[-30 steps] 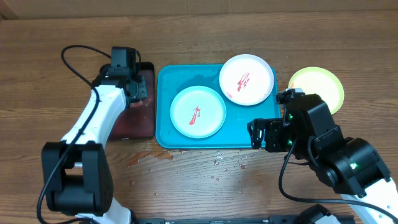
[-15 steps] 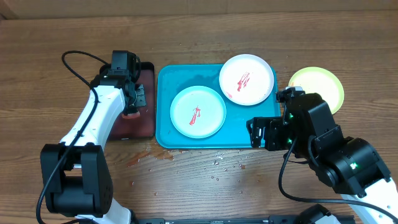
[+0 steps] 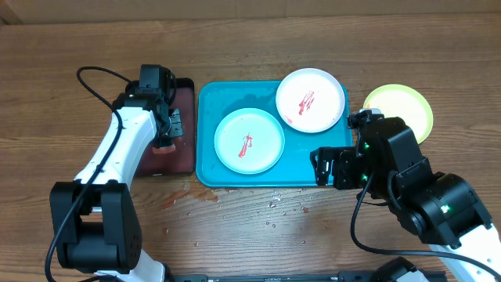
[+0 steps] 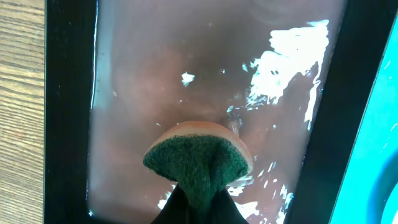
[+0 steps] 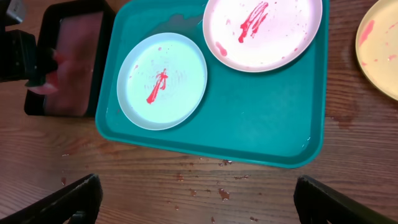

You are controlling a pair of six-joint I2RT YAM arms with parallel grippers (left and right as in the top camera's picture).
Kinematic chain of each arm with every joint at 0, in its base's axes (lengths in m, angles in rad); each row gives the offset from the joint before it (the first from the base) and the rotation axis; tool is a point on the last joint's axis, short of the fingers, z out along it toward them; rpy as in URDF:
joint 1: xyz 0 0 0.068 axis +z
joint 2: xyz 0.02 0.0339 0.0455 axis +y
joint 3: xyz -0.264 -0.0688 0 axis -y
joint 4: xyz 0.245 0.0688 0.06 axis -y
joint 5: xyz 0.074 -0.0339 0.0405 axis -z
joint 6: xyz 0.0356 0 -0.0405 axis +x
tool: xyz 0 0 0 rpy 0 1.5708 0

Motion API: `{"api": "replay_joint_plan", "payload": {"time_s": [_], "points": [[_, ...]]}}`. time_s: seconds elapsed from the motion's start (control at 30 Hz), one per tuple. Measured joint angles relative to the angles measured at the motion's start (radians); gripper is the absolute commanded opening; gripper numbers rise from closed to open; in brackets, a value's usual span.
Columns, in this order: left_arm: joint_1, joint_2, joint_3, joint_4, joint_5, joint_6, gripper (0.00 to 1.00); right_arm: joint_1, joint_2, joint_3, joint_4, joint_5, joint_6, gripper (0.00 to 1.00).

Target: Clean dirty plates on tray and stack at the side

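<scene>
Sponge [image 4: 198,158] clamped in left gripper [image 4: 196,210], jaws cut off at bottom edge. Right gripper [image 5: 199,200] spread wide; yellow-green plate [image 5: 380,50] cropped upper right.

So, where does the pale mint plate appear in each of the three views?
Overhead: the pale mint plate lies near the centre of the picture, in the turquoise tray.
Left wrist: just its edge, at the lower right corner.
Right wrist: up and left of centre, in the same tray.
Shared landmark: the dark-red tray, which is left of the plate in the overhead and right wrist views and fills the left wrist view.
</scene>
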Motion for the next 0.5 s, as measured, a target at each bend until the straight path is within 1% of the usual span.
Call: {"api": "replay_joint_plan", "payload": {"time_s": [0.5], "points": [[0.000,0.000,0.000,0.005,0.000,0.000,0.04,0.000,0.000,0.000,0.000,0.000,0.000,1.00]]}}
